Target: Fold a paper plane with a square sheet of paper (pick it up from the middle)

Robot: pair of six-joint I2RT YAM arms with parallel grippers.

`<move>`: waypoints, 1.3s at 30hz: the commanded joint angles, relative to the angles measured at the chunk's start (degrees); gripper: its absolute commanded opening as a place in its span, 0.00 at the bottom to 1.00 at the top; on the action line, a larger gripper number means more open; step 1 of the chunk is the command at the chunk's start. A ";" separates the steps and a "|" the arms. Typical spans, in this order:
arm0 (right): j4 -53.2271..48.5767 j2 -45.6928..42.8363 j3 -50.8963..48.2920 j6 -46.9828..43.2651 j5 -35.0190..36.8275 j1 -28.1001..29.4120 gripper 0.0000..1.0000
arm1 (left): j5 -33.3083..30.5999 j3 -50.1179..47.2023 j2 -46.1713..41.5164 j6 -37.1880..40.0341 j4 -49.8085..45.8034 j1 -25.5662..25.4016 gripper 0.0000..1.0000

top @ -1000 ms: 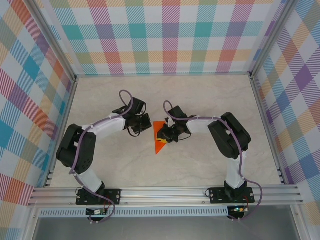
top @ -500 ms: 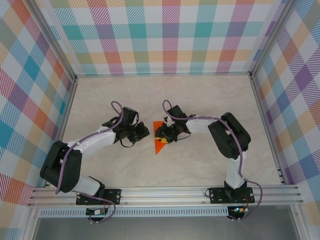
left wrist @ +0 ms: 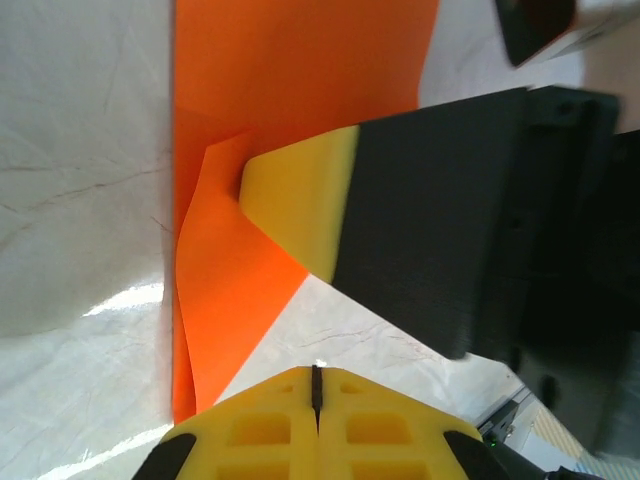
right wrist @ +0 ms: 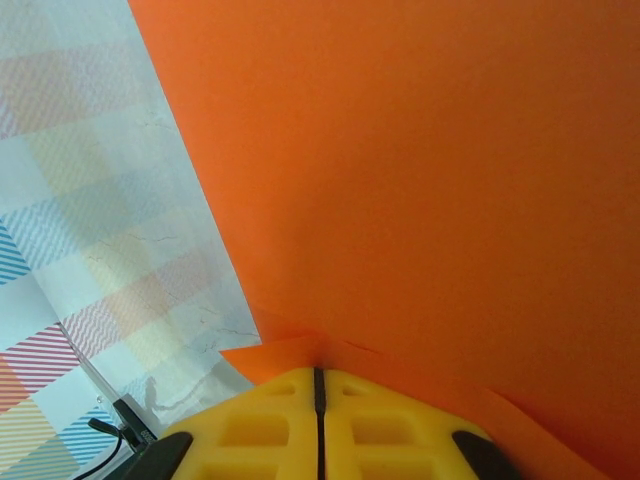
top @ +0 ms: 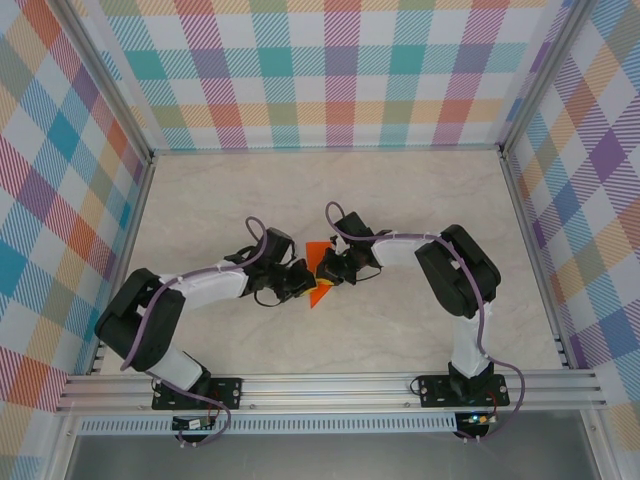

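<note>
Overhead, the orange paper (top: 318,292) lies near the middle of the table (top: 420,200) as a pointed wedge, its tip toward the arms' bases. The left gripper (top: 296,281) sits against its left edge and the right gripper (top: 326,272) on top of it from the right. Their bodies cover the paper's middle, so the layers there cannot be read.

From the left wrist, the left gripper (left wrist: 315,385) has its fingers pressed together with nothing visibly between them, just beside the paper's (left wrist: 300,70) long straight edge. One yellow pad (left wrist: 300,210) of the right gripper bears down where a flap (left wrist: 230,300) lifts off the marble (left wrist: 80,150). The step looks like flattening that flap. I judge it goes best if the right arm stays a firm anchor while the left strokes outward along the fold, lightly enough not to drag the sheet. The paper's top runs off the frame.

From the right wrist, the right gripper (right wrist: 318,385) is likewise closed, tips on the paper (right wrist: 430,180), with table (right wrist: 180,290) to the left. Whether a layer is nipped in the seam, I cannot tell; the sheet's far edges are cut off.
</note>
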 commanded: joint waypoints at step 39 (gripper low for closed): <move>-5.61 -4.42 -2.03 -5.10 4.12 0.36 0.05 | -2.89 2.19 8.24 1.94 -6.78 -2.31 0.00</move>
